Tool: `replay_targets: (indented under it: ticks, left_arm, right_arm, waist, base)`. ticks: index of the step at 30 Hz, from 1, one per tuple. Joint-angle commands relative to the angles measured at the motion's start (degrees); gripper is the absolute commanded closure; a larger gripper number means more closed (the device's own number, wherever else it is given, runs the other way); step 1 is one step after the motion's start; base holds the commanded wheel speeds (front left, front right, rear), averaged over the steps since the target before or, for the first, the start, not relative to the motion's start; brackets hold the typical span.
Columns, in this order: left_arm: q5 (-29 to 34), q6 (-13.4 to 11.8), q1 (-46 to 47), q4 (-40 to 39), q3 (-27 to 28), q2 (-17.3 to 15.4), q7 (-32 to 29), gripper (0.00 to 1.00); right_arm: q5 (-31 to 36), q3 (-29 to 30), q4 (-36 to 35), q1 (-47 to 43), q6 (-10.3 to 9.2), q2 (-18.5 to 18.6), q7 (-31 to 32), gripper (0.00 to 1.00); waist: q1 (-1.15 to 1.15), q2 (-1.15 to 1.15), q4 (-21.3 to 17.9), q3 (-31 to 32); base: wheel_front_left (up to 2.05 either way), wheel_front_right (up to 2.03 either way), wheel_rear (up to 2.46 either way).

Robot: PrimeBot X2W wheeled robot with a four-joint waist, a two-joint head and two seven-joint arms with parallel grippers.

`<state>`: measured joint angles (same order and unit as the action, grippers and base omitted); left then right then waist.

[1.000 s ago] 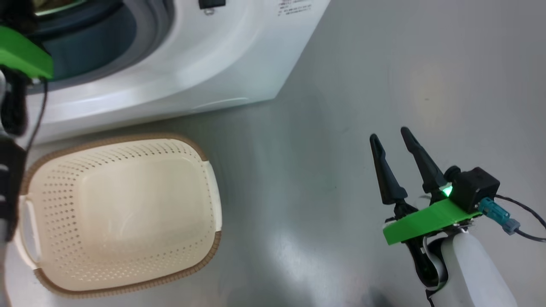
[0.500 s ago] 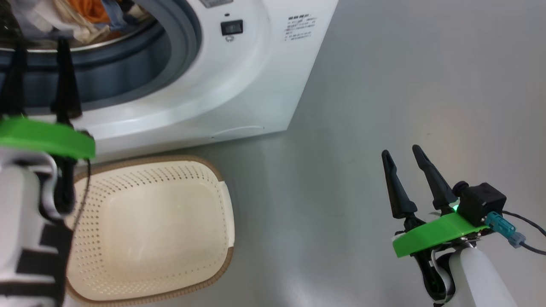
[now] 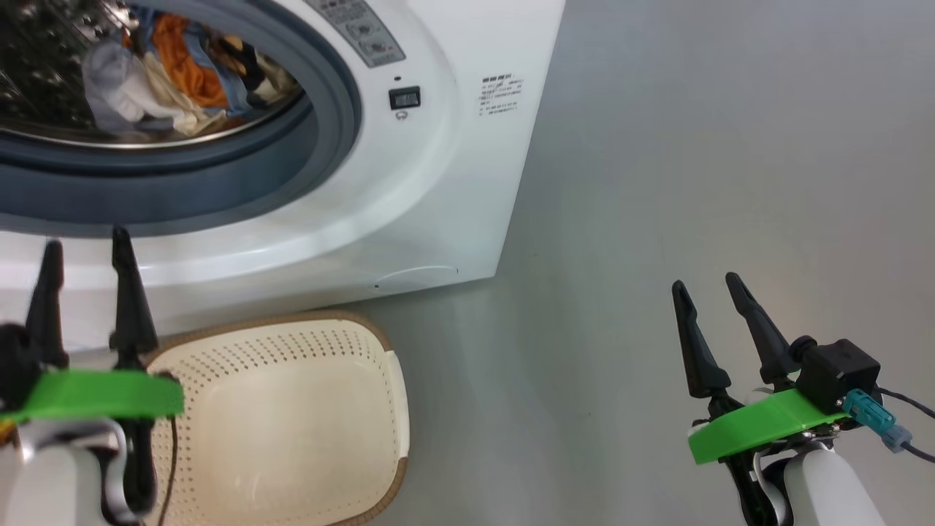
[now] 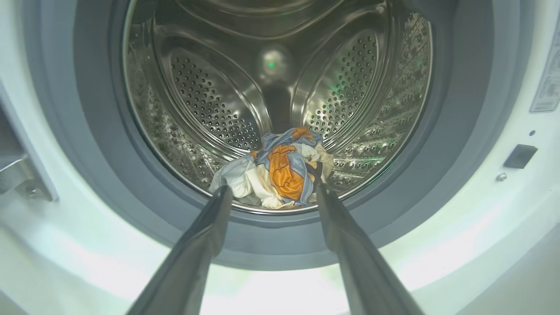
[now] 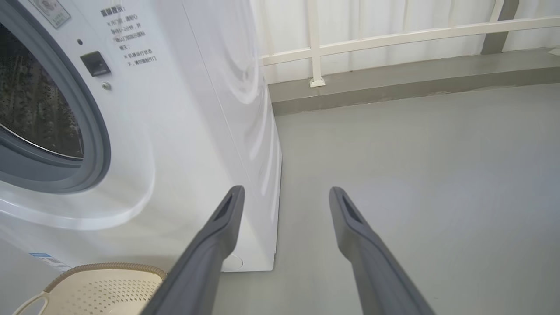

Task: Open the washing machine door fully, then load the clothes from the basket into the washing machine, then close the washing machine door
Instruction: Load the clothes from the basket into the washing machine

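The small bundle of soft clothes (image 4: 280, 170), light-blue, orange and cream-white pieces, lies at the bottom of the perforated steel drum (image 4: 205, 100) of the big white front-loading washing machine (image 3: 438, 183), behind its grey-blue rubber gasket (image 3: 219, 186). The small cream-white perforated plastic basket (image 3: 277, 431) with the brown woven-look rim sits on the grey floor (image 3: 694, 146) just in front of the machine, with nothing in it. I judge the loading done, which leaves only the closing.

I expect the washing machine door to be stiff and fairly heavy, with a glossy, slippery rim. It should swing on the metal hinge bracket (image 4: 17, 175) at the left edge of the opening. I would not pinch it. I would rather push flat against the outer rim on the side far from the hinge, where the least force turns it, and stay off the glass. The last bit probably needs a firm press so the catch seats in the small black latch slot (image 3: 404, 97) to the right of the opening.

My left fingers (image 3: 126, 292) stand near on the left with tips up, before the machine's lower front beside the basket. My wrist looks straight into the drum at the clothes. They are spread wide and hold nothing. My right fingers (image 3: 692, 329) hang well to the right over bare floor, leaning slightly left, equally wide and empty.
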<state>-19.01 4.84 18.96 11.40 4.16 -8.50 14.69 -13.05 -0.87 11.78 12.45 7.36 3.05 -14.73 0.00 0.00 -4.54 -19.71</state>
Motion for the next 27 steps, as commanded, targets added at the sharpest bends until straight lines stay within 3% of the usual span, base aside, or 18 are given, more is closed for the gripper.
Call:
replay_targets:
  ticks: [1,11,27]
  left_arm:
    - [1.4,0.5,-1.9,-2.7,2.7,-0.6,0.3,0.00]
    - [6.0,1.7,-10.7,-6.3,7.0,3.7,0.3,0.00]
    - [9.7,1.6,-21.0,-10.7,9.2,5.5,0.3,0.00]
  right_arm:
    - [0.6,-0.9,-1.6,-1.3,0.13,-0.2,-0.3,0.00]
    - [2.0,0.1,-1.6,-3.3,0.13,-0.2,-0.3,0.00]
    - [5.0,2.1,-2.3,-7.3,0.13,-0.2,-0.3,0.00]
  waist:
    - [0.00,0.00,-0.2,1.5]
    - [0.00,0.00,-0.5,6.0]
    - [0.00,0.00,-0.8,13.2]
  base:
    - [0.00,0.00,0.00]
    - [0.00,0.00,0.00]
    - [0.00,0.00,0.00]
